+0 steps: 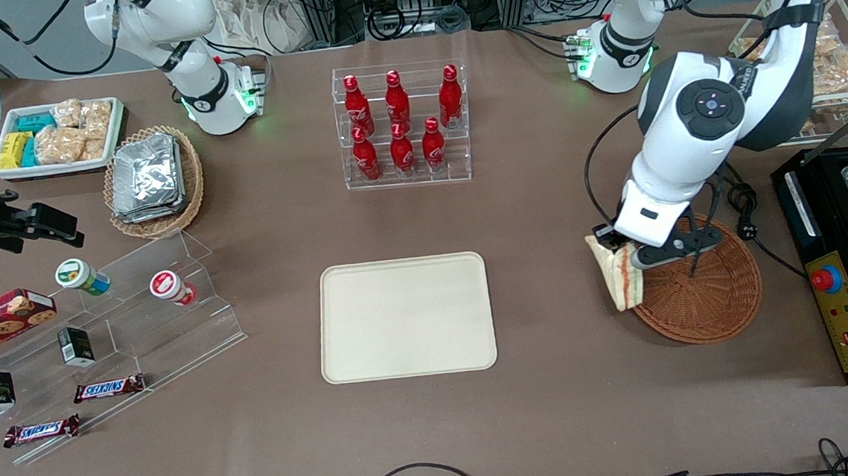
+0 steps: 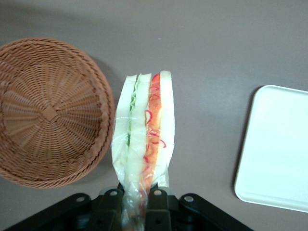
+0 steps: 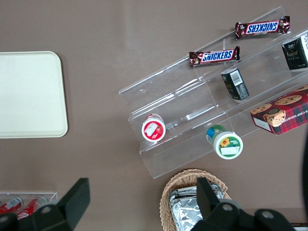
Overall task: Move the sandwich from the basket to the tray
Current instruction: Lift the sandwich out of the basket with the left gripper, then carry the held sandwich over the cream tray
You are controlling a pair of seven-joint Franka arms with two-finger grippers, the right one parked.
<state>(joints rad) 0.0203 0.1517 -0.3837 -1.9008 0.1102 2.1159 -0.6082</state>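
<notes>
The sandwich (image 1: 618,275), a plastic-wrapped wedge with red, orange and green filling, hangs just off the rim of the reddish-brown wicker basket (image 1: 712,307), on the side toward the tray (image 1: 405,316). My left gripper (image 1: 625,252) is shut on its top end. In the left wrist view the sandwich (image 2: 144,130) hangs from the gripper (image 2: 139,204) over bare table, between the empty basket (image 2: 48,113) and the cream tray (image 2: 276,149). The fingers pinch the wrapper and the wedge's narrow end. The tray holds nothing.
A clear rack of red bottles (image 1: 401,124) stands farther from the front camera than the tray. Toward the parked arm's end are an acrylic snack shelf (image 1: 116,319), a tan basket of foil packets (image 1: 153,181) and a white snack tray (image 1: 57,137). A black box with a red button (image 1: 838,291) sits beside the basket.
</notes>
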